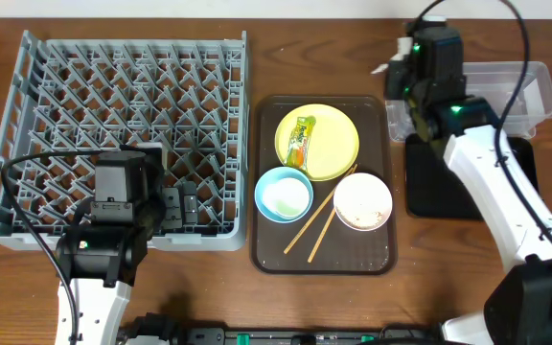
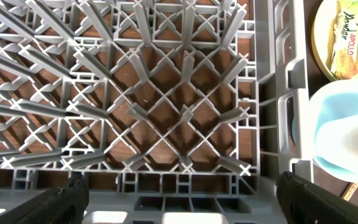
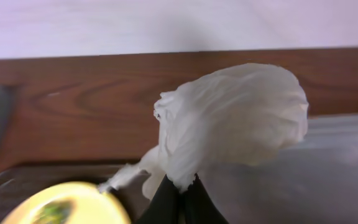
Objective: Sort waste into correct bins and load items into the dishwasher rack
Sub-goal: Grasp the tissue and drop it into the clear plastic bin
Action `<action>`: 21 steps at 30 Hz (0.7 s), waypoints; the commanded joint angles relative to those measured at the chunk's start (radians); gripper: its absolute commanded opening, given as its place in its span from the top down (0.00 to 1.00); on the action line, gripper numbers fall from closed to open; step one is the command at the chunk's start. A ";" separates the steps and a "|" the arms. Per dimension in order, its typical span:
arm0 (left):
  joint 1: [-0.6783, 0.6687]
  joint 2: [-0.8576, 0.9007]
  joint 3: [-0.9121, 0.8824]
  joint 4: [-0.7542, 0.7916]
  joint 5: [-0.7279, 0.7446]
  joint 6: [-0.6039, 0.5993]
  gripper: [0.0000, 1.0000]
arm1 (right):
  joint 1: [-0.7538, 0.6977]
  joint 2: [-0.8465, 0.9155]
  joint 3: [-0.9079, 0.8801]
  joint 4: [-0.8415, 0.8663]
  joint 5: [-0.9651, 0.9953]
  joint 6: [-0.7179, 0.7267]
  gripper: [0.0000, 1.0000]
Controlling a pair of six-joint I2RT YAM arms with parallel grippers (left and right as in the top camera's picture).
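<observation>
My right gripper (image 3: 185,186) is shut on the crumpled white piece (image 3: 229,118) and holds it in the air near the clear tub (image 3: 328,174); overhead it is at the serving tray's far right corner (image 1: 398,72). The yellow plate (image 1: 329,144) carries the snack wrapper (image 1: 300,139). The light blue bowl (image 1: 284,195), the white-pink bowl (image 1: 363,202) and the chopsticks (image 1: 319,225) lie on the brown tray. My left gripper (image 2: 179,205) is open and empty over the front right corner of the grey rack (image 1: 123,115). The black tray (image 1: 429,187) lies under my right arm.
The dark brown serving tray (image 1: 271,249) sits between the rack and the bins. The left wrist view shows the rack's pegs (image 2: 166,93), the blue bowl (image 2: 334,137) and the wrapper (image 2: 347,43) at right. Cables trail over the rack's left side.
</observation>
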State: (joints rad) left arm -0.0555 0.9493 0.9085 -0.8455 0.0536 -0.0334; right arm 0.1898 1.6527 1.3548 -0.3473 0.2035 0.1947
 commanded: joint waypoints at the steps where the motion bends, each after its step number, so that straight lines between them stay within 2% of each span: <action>1: 0.000 0.000 0.024 -0.002 0.010 -0.013 0.02 | -0.058 0.030 0.006 -0.004 0.077 0.037 0.99; 3: 0.000 0.000 0.024 -0.002 0.010 -0.013 0.02 | -0.086 0.050 0.006 -0.006 0.077 0.042 0.98; 5: 0.000 0.000 0.024 -0.002 0.010 -0.013 0.02 | -0.107 0.069 0.006 -0.016 0.074 0.048 0.91; 9: 0.000 0.000 0.024 -0.002 0.010 -0.013 0.02 | -0.132 0.087 0.006 -0.053 0.054 0.047 0.46; 12: 0.000 0.000 0.024 -0.002 0.010 -0.013 0.02 | -0.134 0.085 0.006 -0.061 0.054 0.036 0.28; 19: 0.000 0.000 0.024 -0.003 0.010 -0.013 0.02 | -0.130 0.069 0.006 -0.063 0.046 0.036 0.26; 21: 0.000 0.000 0.024 -0.003 0.010 -0.013 0.02 | -0.129 0.066 0.006 -0.064 -0.021 0.036 0.27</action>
State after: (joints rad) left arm -0.0555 0.9493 0.9085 -0.8455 0.0536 -0.0334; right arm 0.0608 1.7405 1.3544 -0.4076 0.2386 0.2283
